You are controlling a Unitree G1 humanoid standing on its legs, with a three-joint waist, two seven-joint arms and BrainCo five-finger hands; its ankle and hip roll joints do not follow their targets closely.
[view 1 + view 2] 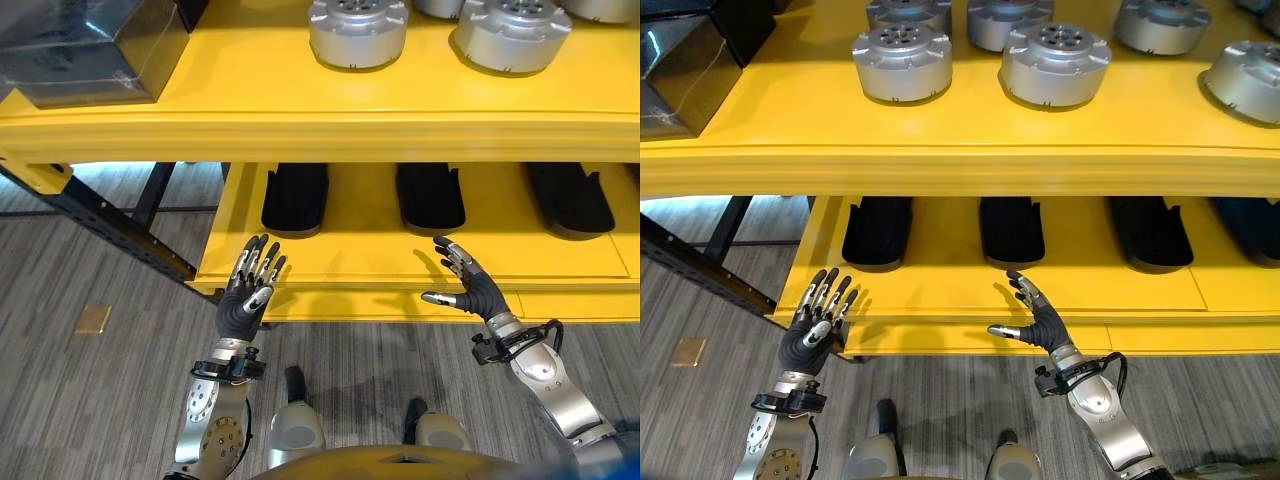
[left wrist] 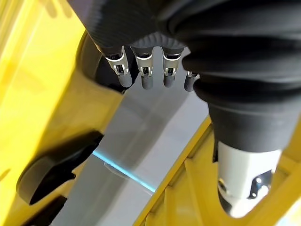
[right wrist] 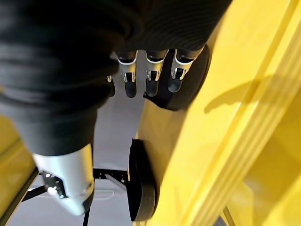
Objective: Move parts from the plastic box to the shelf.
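Both sets of fingers are spread straight and hold nothing: left hand (image 1: 245, 300) and right hand (image 1: 470, 285) hover before the yellow metal shelf's (image 1: 330, 130) lower tier. Round silver machined parts (image 1: 902, 62) sit on the top tier at twelve o'clock; a dark plastic box (image 1: 85, 50) lies at ten o'clock, nearer the left hand.

Grey wood-grain floor (image 1: 90, 380) — a black metal frame (image 1: 120, 225) stands at the left.
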